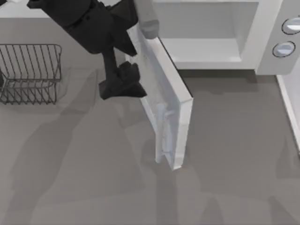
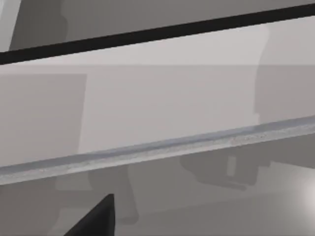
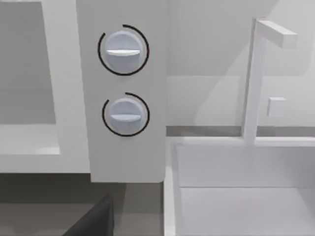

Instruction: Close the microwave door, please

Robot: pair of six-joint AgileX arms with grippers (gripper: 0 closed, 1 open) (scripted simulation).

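my left tool (image 1: pixel 123 84) sits just beside the outer face of the microwave door (image 1: pixel 165 112), on the side away from the microwave (image 1: pixel 262 51), and i cannot tell whether its fingers are spread or together. the microwave door stands swung out from the microwave's front, hinged at the cavity's left edge, its free end reaching toward the near part of the table (image 1: pixel 84 178). to do this step well, i judge i should keep the left tool flat against the microwave door, out toward its free end, and sweep in an arc round the hinge toward the microwave, not push straight, so it doesn't slip off. counting: one microwave, one microwave door, two knobs (image 3: pixel 123 49) on the microwave's panel, one wire rack (image 1: pixel 29 72) well to the left of the microwave.
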